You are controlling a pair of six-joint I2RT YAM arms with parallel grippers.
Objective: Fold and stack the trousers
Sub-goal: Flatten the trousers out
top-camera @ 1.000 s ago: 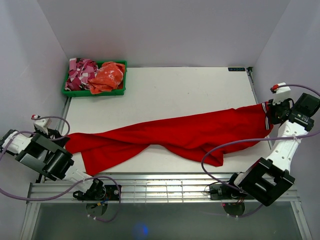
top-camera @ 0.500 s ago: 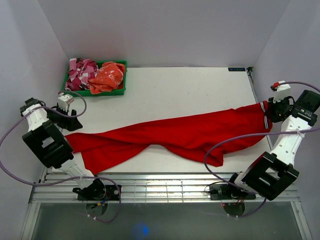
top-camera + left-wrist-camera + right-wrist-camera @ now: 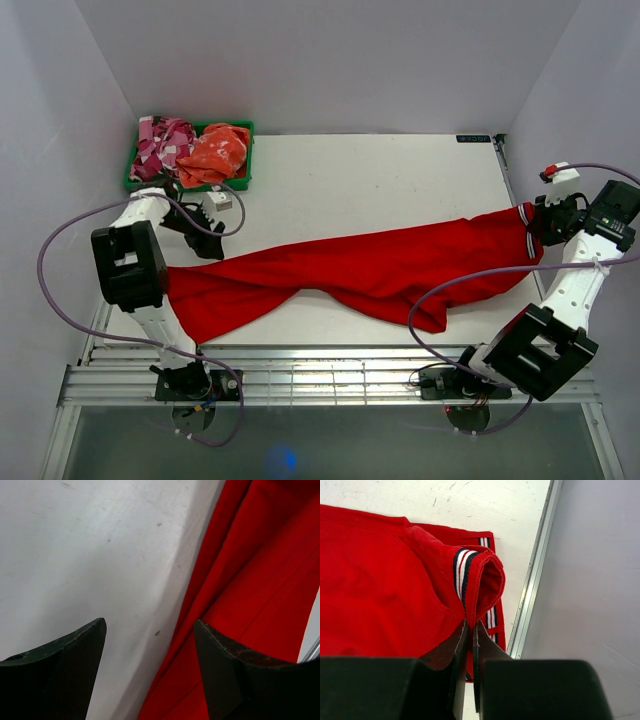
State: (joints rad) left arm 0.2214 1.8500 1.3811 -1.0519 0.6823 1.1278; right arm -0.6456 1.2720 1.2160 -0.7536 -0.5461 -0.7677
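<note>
- Left gripper: jaws spread wide with nothing between them, poised over the far-side edge of the trousers at their left end, near the green bin.
- Right gripper: pinched tight on the striped band of the trousers, at the table's right edge.
- Trousers: bright red, laid slantwise across the table from near left to far right. One fold droops toward the near edge right of centre.
- Top view only: the bin sits at the far-left corner and holds a pink-and-white garment and an orange garment.
- Left wrist view only: one black finger is over white tabletop, the other over red cloth, and the cloth's edge runs between them.
- Right wrist view only: the band's navy, white and red stripes show, and the band curls into a loop above the fingertips.
- Edges: a metal rail and a grey wall lie just beside the right gripper.
- Open room: white tabletop shows between the trousers and the far edge.
</note>
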